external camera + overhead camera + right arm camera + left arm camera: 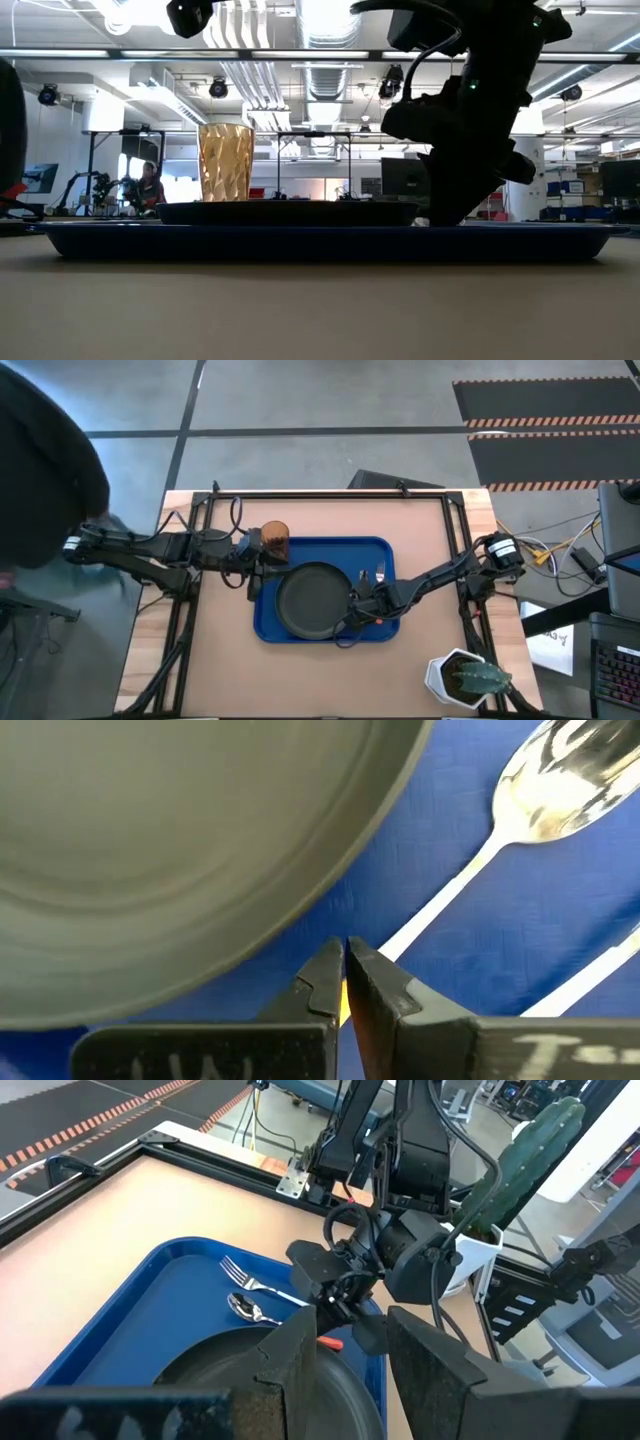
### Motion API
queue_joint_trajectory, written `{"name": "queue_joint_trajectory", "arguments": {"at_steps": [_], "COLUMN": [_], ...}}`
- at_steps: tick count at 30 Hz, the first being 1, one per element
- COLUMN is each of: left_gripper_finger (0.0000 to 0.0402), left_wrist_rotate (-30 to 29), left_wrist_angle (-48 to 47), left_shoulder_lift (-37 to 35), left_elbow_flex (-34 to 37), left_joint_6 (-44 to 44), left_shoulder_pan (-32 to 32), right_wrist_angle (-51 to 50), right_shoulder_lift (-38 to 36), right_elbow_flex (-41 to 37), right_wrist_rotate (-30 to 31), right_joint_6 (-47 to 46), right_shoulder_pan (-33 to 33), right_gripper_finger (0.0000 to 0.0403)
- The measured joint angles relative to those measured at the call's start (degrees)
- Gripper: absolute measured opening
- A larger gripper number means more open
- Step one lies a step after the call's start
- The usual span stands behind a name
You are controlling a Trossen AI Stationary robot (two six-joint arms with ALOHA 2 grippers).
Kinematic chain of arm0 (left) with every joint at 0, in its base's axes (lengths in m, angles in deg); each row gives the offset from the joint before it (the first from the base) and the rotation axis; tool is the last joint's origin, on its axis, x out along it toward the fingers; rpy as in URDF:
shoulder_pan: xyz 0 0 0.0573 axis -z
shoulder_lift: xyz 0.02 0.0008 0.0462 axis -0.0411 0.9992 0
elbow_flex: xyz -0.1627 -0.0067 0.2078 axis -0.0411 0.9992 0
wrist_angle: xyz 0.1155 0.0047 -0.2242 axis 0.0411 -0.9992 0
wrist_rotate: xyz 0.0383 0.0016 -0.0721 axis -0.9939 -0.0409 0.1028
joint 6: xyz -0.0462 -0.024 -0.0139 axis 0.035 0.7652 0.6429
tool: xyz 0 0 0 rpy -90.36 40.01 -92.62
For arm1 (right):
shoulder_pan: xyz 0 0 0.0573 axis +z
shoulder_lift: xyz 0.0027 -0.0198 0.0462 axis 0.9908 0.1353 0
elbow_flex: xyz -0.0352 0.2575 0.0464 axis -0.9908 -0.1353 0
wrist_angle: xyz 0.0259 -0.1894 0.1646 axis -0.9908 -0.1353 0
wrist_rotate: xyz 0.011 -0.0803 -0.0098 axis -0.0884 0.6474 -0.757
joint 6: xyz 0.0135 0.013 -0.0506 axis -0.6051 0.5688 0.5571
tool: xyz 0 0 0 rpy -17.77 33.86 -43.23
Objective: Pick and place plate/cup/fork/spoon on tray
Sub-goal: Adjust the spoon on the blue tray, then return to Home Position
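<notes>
— Tray first: where do things lie?

— Plate at its middle, cup at a corner, spoon and fork beside the plate.

— Your grippers?

— My right gripper is nipped nearly shut on the spoon's orange handle, just beside the plate's rim. My left gripper gapes empty near the cup.

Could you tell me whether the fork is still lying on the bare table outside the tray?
No, the left wrist view shows the fork lying inside the tray, beside the spoon.
</notes>
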Motion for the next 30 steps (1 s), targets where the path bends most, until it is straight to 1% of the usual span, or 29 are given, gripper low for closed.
{"name": "queue_joint_trajectory", "arguments": {"at_steps": [11, 24, 27, 30], "left_gripper_finger": [0.0107, 0.0107, 0.0107, 0.0107], "left_wrist_rotate": [0.0, 0.0, 0.0, -0.6], "left_wrist_angle": [0.0, -0.1, -1.4, -5.6], "left_shoulder_lift": [0.0, 0.0, -0.1, -0.7], "left_elbow_flex": [0.0, 0.0, 0.0, 0.0], "left_joint_6": [0.0, -0.1, -3.1, -5.9], "left_shoulder_pan": [0.0, 0.0, 0.0, 0.1], "right_wrist_angle": [-0.6, -2.8, -2.5, -2.5], "right_shoulder_lift": [0.0, -1.1, -2.6, -4.7], "right_elbow_flex": [0.0, 0.2, 2.4, 6.4], "right_wrist_rotate": [-2.3, -2.4, -2.2, -1.6], "right_joint_6": [2.0, 2.9, 5.0, 10.4], "right_shoulder_pan": [0.0, 0.0, 0.0, 0.2], "right_gripper_finger": [0.0008, 0.0008, 0.0008, 0.0008]}}
